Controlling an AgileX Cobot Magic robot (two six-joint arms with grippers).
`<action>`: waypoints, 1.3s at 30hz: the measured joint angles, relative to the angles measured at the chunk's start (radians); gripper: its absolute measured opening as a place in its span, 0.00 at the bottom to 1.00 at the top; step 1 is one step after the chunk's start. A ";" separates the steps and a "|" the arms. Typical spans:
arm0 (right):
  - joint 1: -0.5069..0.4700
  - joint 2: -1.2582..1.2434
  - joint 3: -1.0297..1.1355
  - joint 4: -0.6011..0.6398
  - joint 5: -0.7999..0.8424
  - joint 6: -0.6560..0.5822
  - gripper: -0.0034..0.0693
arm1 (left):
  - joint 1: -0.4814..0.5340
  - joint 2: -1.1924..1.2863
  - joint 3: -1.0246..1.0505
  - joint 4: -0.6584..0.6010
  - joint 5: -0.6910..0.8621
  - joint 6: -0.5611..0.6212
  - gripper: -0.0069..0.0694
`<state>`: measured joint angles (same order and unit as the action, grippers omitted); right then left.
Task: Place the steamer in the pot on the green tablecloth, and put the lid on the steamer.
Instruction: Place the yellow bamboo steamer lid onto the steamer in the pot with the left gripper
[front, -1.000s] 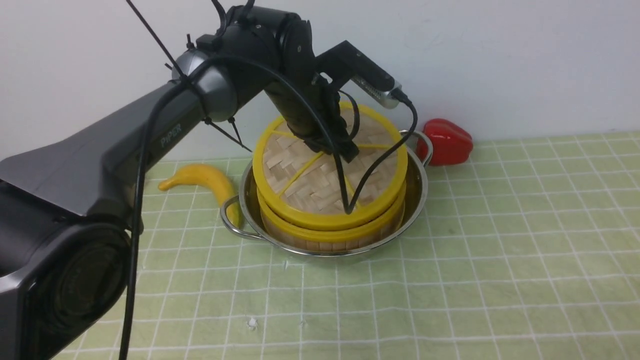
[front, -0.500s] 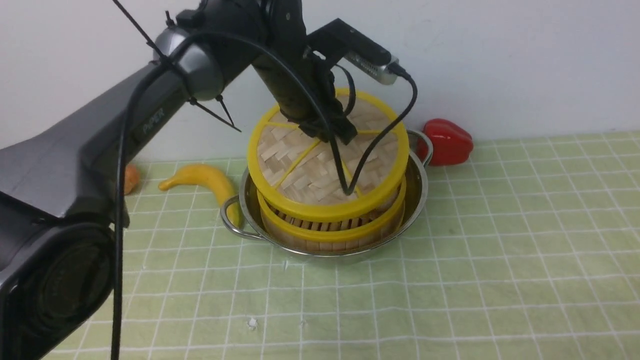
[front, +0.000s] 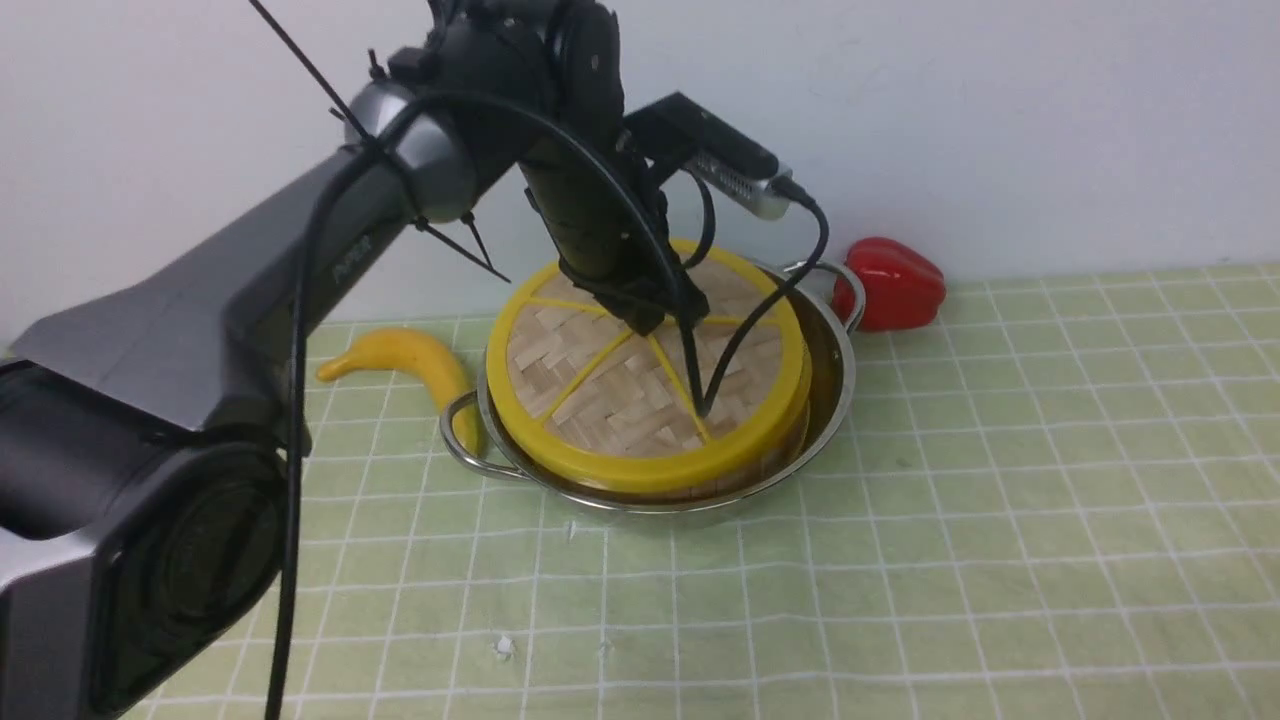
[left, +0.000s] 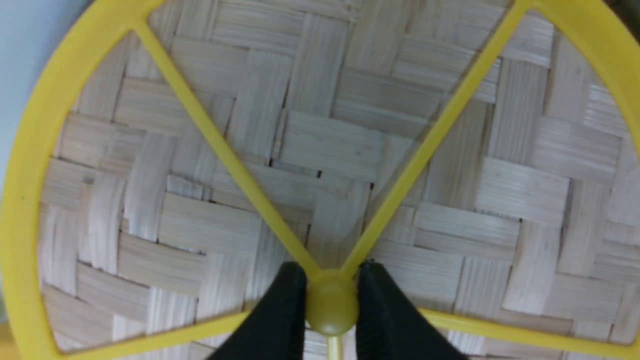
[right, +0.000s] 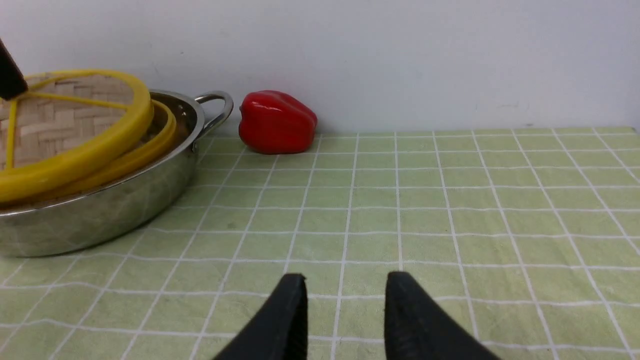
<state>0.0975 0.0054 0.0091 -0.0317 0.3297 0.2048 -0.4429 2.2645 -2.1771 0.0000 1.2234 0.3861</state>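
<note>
Over pot (front: 835, 385), far-centre on green cloth (front: 1000, 500): left claw (left: 331, 305) clenched on lid (front: 640, 395) knob, lid sitting low on steamer (right: 162, 135), tilted, near-left edge overhanging steamer rim. Steamer already in pot. Step in hand, as you'd judge it: seating lid. Next move calls for levelling and centring lid, then letting go and lifting straight up. Right claw (right: 345, 310) parted, holding nothing, hovering over cloth right of pot. Banana (front: 420, 360) left, red pepper (front: 895, 280) far right.
</note>
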 joint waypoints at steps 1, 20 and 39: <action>0.000 0.000 0.000 0.000 0.000 0.000 0.38 | 0.000 0.000 0.000 0.000 0.000 0.000 0.25; 0.000 0.000 0.000 0.000 0.000 0.000 0.38 | 0.000 0.027 0.000 0.000 -0.104 0.015 0.25; 0.000 0.000 0.000 0.000 0.000 0.000 0.38 | 0.000 0.018 -0.054 0.000 -0.093 -0.013 0.37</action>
<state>0.0975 0.0054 0.0091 -0.0317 0.3297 0.2048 -0.4429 2.2824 -2.2309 0.0000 1.1307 0.3732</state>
